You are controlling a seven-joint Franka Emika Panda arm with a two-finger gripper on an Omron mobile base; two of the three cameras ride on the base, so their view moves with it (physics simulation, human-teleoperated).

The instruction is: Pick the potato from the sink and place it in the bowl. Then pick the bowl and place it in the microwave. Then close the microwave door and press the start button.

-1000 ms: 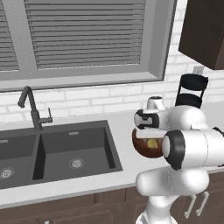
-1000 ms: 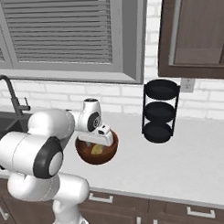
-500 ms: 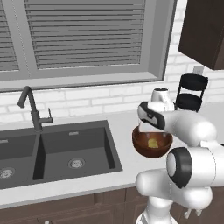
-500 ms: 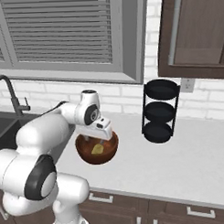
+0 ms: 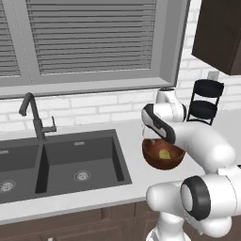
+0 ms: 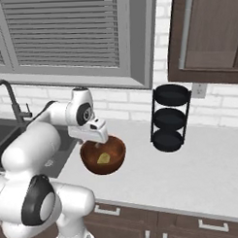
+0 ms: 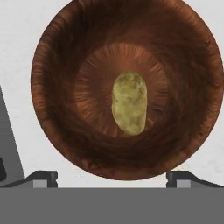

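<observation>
The reddish-brown bowl stands on the pale counter just right of the sink. The yellowish potato lies loose at the bowl's bottom. My gripper hovers straight over the bowl, pointing down into it. It is open, with its two tips set wide near the rim and nothing between them. The microwave and its door are out of view.
A dark gooseneck tap rises behind the sink. A black three-tier rack stands on the counter against the brick wall, right of the bowl. Dark wall cabinets hang above the rack.
My arm has swung its elbow round and the hand has lifted slightly above the bowl. The jaws have spread a little wider. Bowl and potato have stayed in place.
</observation>
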